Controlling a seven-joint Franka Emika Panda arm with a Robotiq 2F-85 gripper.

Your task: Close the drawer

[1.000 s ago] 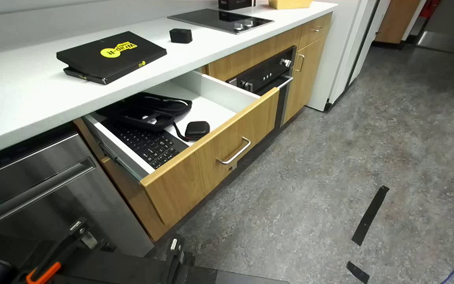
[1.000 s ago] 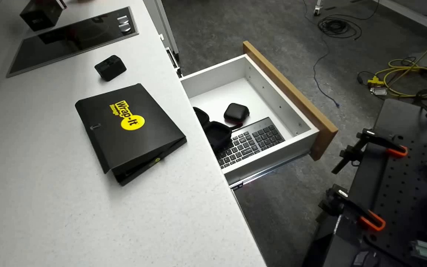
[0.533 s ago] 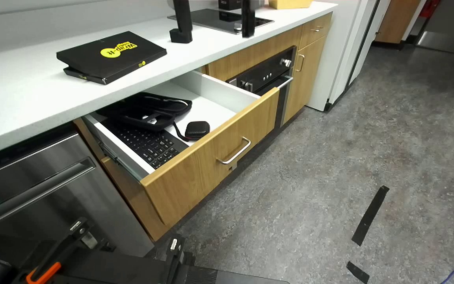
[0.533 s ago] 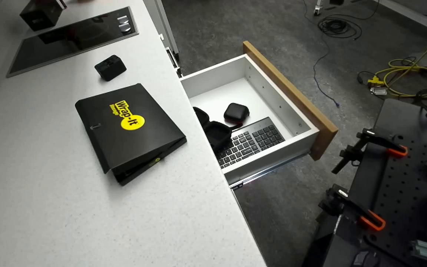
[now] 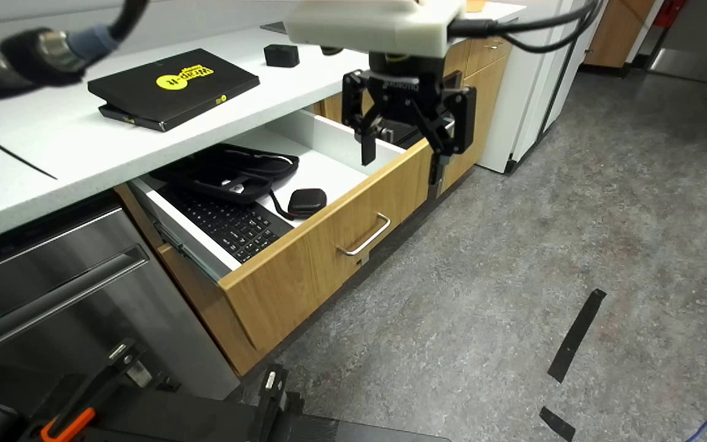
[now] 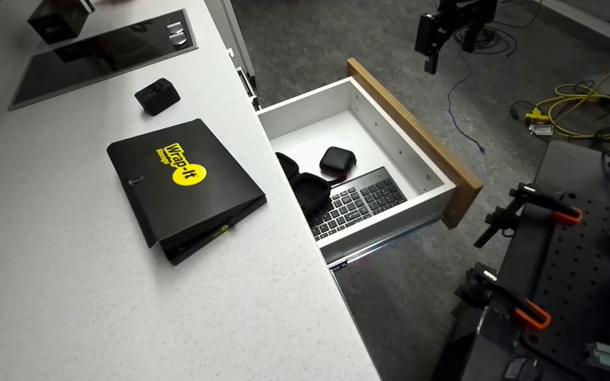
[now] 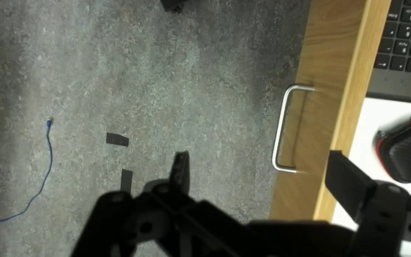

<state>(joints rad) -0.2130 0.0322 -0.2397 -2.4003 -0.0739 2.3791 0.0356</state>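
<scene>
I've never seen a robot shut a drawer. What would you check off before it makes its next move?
1. Drawer open, so there is something to close: ok; it stands well out from under the counter.
2. Pincer empty: ok; it is open and holds nothing.
3. Pincer against the drawer front: not ok; a gap shows between them in an exterior view.
4. Handle unobstructed: ok; nothing hangs on it.
5. Keyboard and small black case within the drawer: ok; neither reaches over its edges.
6. Open black case low enough to pass under the counter: cannot tell; the counter hides part of it.
</scene>
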